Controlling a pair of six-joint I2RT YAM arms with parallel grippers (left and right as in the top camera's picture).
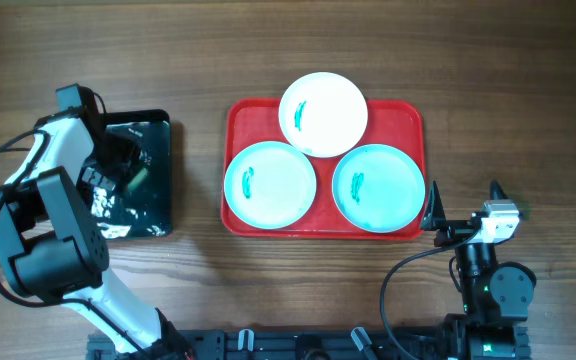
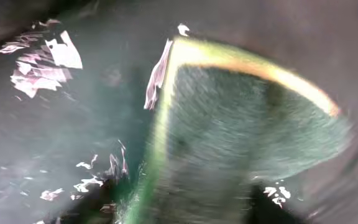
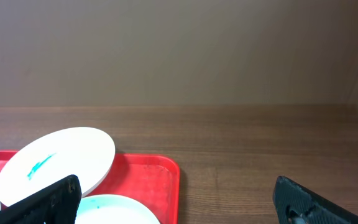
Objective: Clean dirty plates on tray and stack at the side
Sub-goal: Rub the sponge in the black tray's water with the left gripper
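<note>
The red tray (image 1: 408, 118) lay on the wooden surface (image 1: 488, 60). It held the white plate (image 1: 323, 113) at 12 o'clock, one pale cyan plate (image 1: 270, 184) at 8 o'clock and a second pale cyan plate (image 1: 378, 187) at 4 o'clock, each teal-smeared. The right claw (image 1: 463, 190) stood wide, just off the tray at 4 o'clock. The left claw (image 1: 126, 165) hung over the black tray (image 1: 158, 190) at 9 o'clock, close to a green sponge (image 2: 241, 130). It was about half open; whether it was opening or closing could not be determined.

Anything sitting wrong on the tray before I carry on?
Yes. The white plate is not flat in the red tray: it rests on the tray's far rim, looks tilted in the right wrist view, and overhangs that rim. Nothing looks broken.
</note>
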